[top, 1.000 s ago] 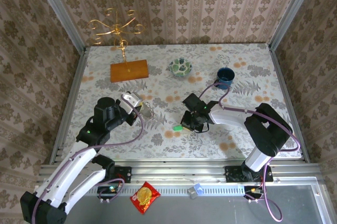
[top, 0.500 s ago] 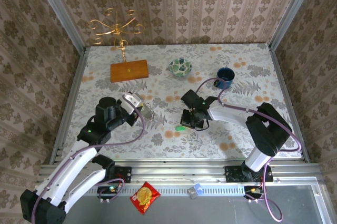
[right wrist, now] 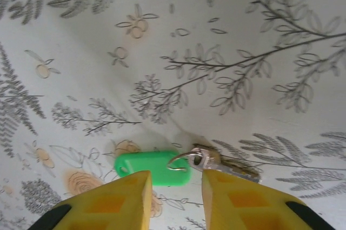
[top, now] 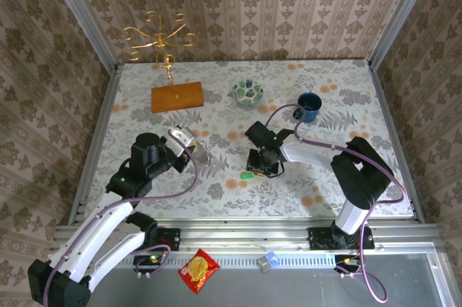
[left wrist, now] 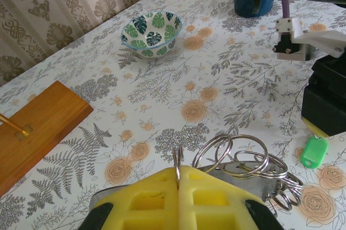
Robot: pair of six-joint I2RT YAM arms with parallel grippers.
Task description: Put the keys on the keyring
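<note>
One green-tagged key (right wrist: 154, 168) lies flat on the worktop (top: 274, 199), nearer you than the blue mug (top: 309, 105) and off to its left. Your right end effector (right wrist: 174, 182) hangs spread just above it, gripping nothing. Farther left of the mug, your left end effector (left wrist: 178, 178) is pressed together, pinching one loop of the keyring (left wrist: 243, 162). You're at the pickup step. Next, I judge, you close on the tag and carry it to the ring.

light: bright, even | shadows: soft, faint | focus: near edges blurred
</note>
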